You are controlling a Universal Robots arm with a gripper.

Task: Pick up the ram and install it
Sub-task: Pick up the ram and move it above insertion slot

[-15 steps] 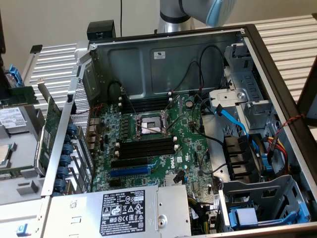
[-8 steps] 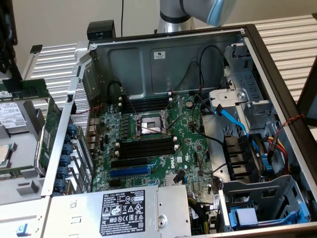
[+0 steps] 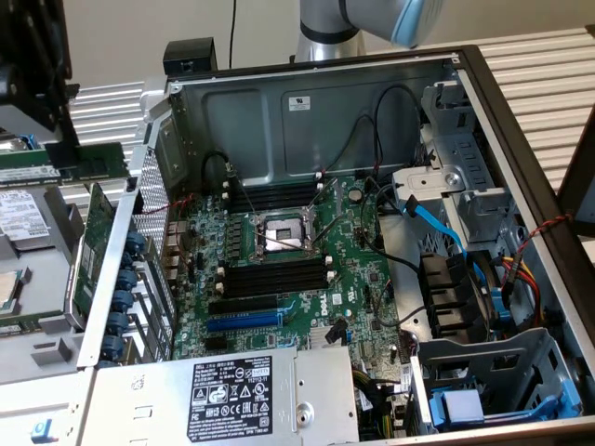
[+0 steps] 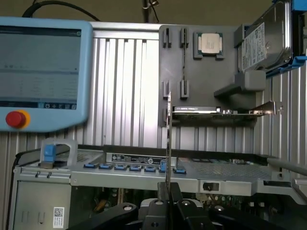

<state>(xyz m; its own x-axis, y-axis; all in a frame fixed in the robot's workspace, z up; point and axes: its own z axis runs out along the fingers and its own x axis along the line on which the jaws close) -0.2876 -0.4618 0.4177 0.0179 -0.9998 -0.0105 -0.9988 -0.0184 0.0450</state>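
Claw (image 3: 63, 158) clamped on the ram (image 3: 98, 163), outside the open computer case (image 3: 279, 111).
In the exterior view the fingers pinch the green stick on its long edge. It sits at ten o'clock from the motherboard (image 3: 279, 279), well apart from the black memory slots (image 3: 274, 277), with a hard drive (image 3: 23, 218) at six o'clock beneath it.

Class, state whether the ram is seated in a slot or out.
Out: the gripper holds the ram in the air, away from the motherboard.

A plain beige wall (image 3: 121, 37) stands behind the ribbed aluminium tabletop (image 3: 539, 65).
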